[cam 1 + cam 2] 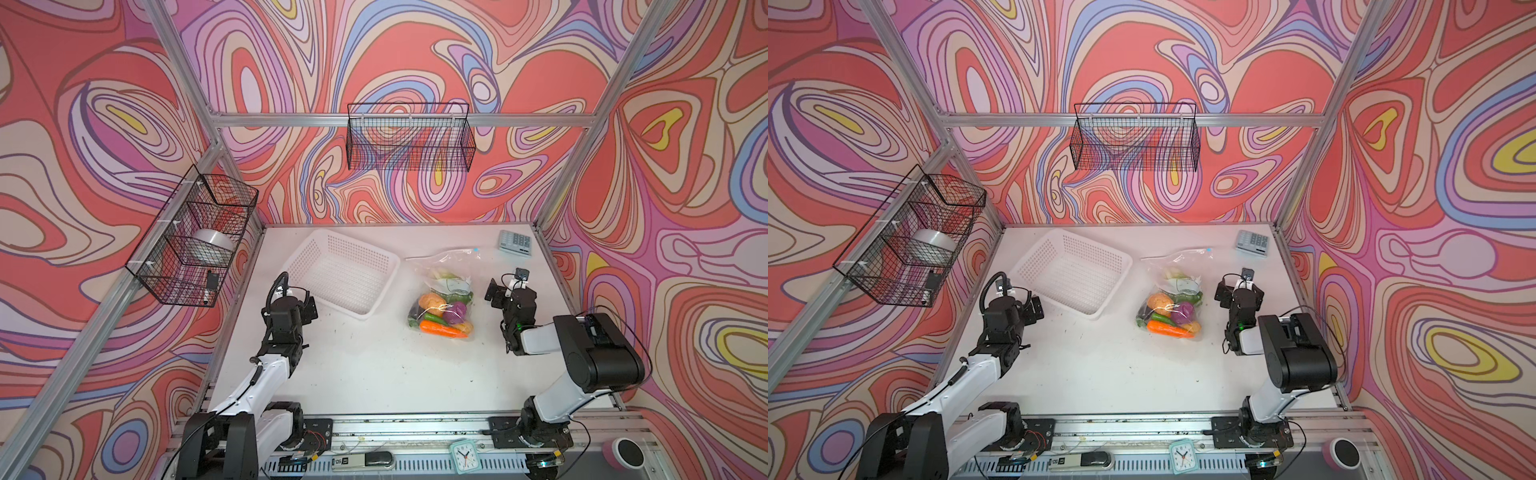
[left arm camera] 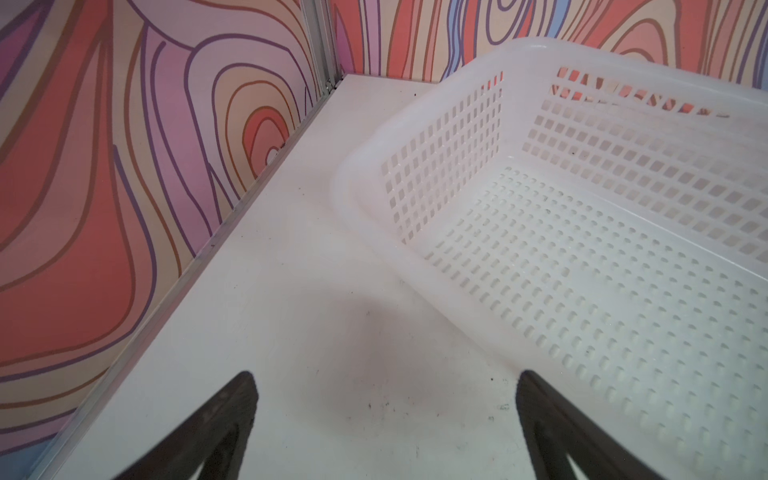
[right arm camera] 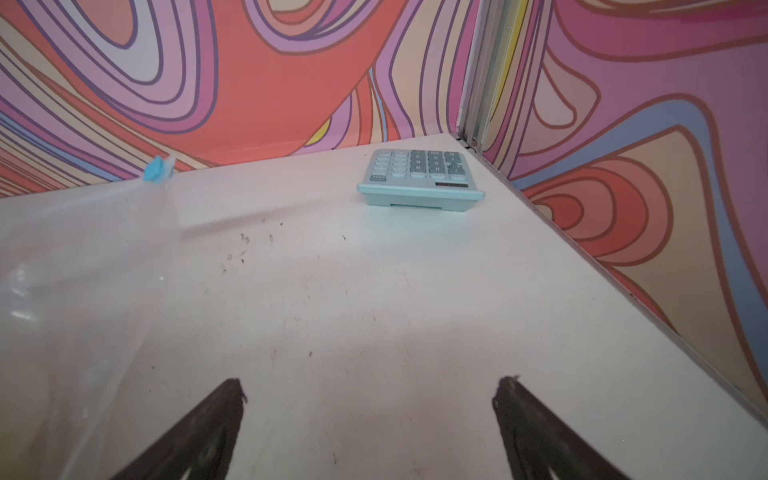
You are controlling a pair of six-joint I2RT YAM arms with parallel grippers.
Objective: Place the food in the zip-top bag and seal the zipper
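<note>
At left on the tabletop (image 1: 353, 365), the left end effector (image 2: 384, 376) is held spread wide, empty, beside the white basket (image 1: 340, 270). Rightward, the food (image 1: 442, 313) is enclosed in the zip-top bag (image 1: 446, 262), flanked by the right end effector (image 3: 369, 381), likewise spread and empty.

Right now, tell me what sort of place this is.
Probably a robot test cell, not a kitchen: a left arm and right arm mounted at a white table, an aluminium frame with swirl-printed walls, toy vegetables in a clear bag.
</note>
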